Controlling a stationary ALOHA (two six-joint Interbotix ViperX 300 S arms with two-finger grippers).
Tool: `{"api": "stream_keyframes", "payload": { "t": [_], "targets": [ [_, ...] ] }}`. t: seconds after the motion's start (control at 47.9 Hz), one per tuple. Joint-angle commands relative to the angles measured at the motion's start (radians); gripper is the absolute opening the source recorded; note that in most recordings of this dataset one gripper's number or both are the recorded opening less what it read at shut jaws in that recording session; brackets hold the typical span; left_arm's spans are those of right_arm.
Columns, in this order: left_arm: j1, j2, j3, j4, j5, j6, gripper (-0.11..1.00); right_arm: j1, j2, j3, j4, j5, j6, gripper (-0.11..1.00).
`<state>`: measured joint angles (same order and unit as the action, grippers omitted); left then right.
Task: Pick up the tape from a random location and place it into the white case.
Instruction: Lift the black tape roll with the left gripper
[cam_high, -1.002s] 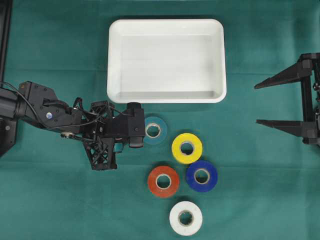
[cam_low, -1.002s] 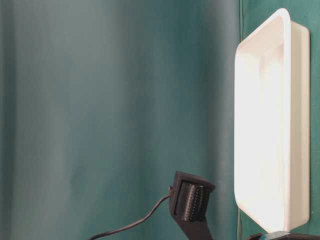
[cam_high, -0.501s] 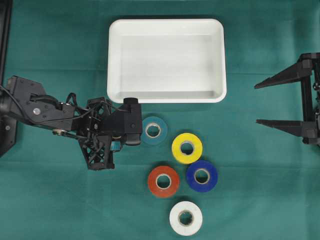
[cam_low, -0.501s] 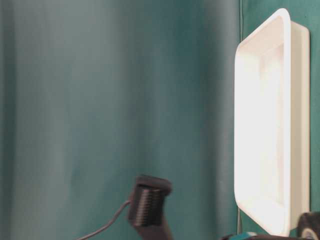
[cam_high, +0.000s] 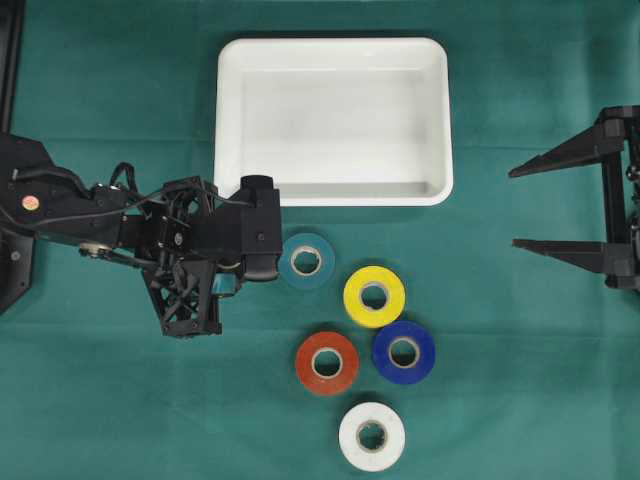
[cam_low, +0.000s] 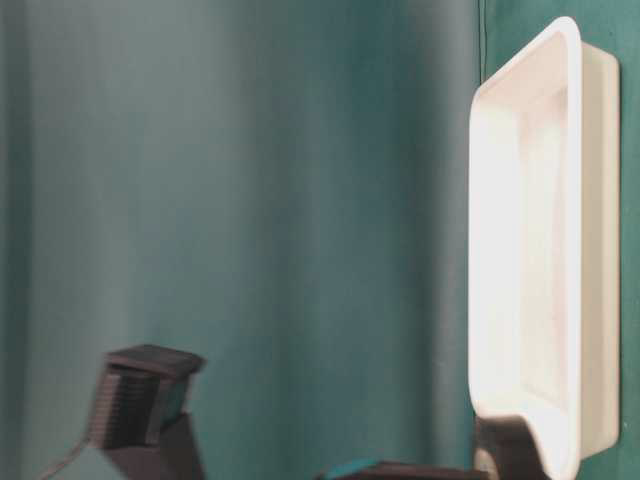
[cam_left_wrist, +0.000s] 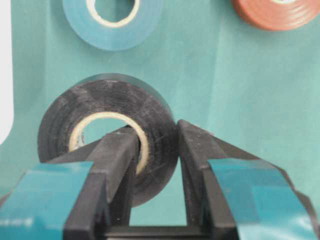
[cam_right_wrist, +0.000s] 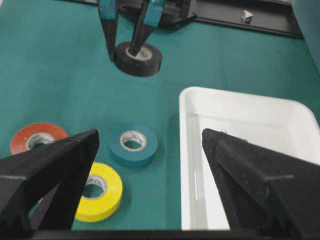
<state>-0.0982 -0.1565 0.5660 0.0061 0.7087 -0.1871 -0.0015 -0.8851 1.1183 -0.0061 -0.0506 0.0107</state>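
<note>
My left gripper (cam_high: 260, 238) is shut on a black tape roll (cam_left_wrist: 107, 131), one finger through its core and one against its outer wall. The roll (cam_right_wrist: 138, 59) hangs well above the green cloth, left of the teal roll (cam_high: 306, 260) and just below the front left corner of the white case (cam_high: 229, 120). The case is empty. My right gripper (cam_high: 513, 208) stands open at the right edge, its fingers wide apart with nothing between them.
Several other rolls lie on the cloth below the case: yellow (cam_high: 374, 296), red (cam_high: 327, 362), blue (cam_high: 403, 352) and white (cam_high: 371, 436). The table-level view shows the case's rim (cam_low: 575, 100) and parts of the left arm at the bottom.
The left arm has risen with the black roll in its grip. The right arm has not moved.
</note>
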Motion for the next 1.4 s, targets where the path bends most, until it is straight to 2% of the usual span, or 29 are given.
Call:
{"api": "stream_keyframes", "payload": {
  "t": [0.0, 0.522, 1.378],
  "targets": [
    [-0.003, -0.04, -0.054, 0.003, 0.031, 0.005, 0.18, 0.0, 0.005, -0.021, 0.0, -0.003, -0.002, 0.92],
    [-0.003, -0.14, -0.23, 0.014, 0.236, 0.006, 0.18, 0.0, 0.005, -0.023, 0.0, -0.003, -0.002, 0.92],
    [-0.003, -0.141, -0.229, 0.015, 0.239, 0.006, 0.18, 0.0, 0.005, -0.023, 0.0, -0.003, -0.002, 0.92]
  ]
}}
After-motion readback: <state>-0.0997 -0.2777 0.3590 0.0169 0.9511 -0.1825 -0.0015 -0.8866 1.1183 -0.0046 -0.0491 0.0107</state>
